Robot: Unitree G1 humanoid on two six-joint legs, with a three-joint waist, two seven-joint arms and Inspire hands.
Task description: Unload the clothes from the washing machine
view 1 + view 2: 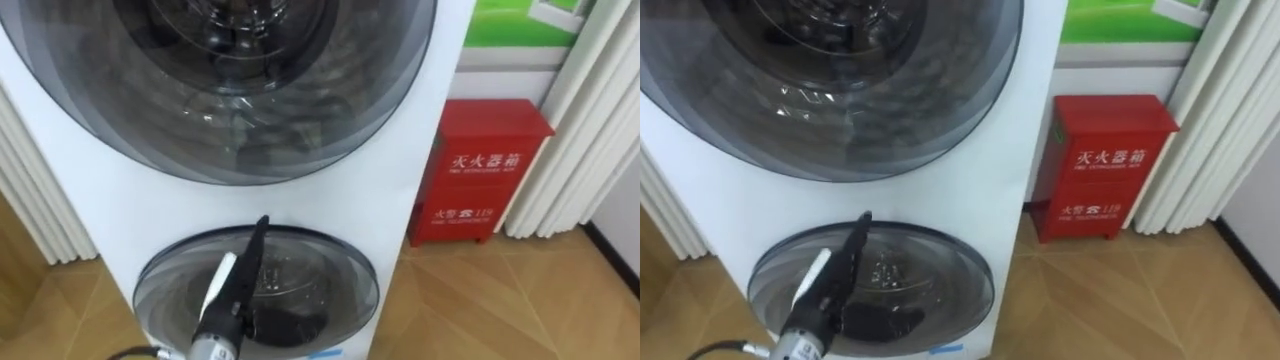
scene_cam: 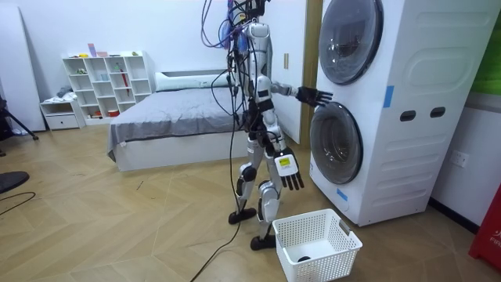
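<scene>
G1 stands facing the stacked washing machine w/ both round doors shut, left hand held up at the lower door, fingers straight and gripping nothing; right hand hangs at its side, fingers relaxed, empty. A dark shape, the raised hand's reflection, shows on the lower glass, and the white basket on the floor by its feet holds one small dark item, too small to identify. Shut doors fit either a drum yet to be opened or one closed again after a pick, so progress can't be settled.
</scene>
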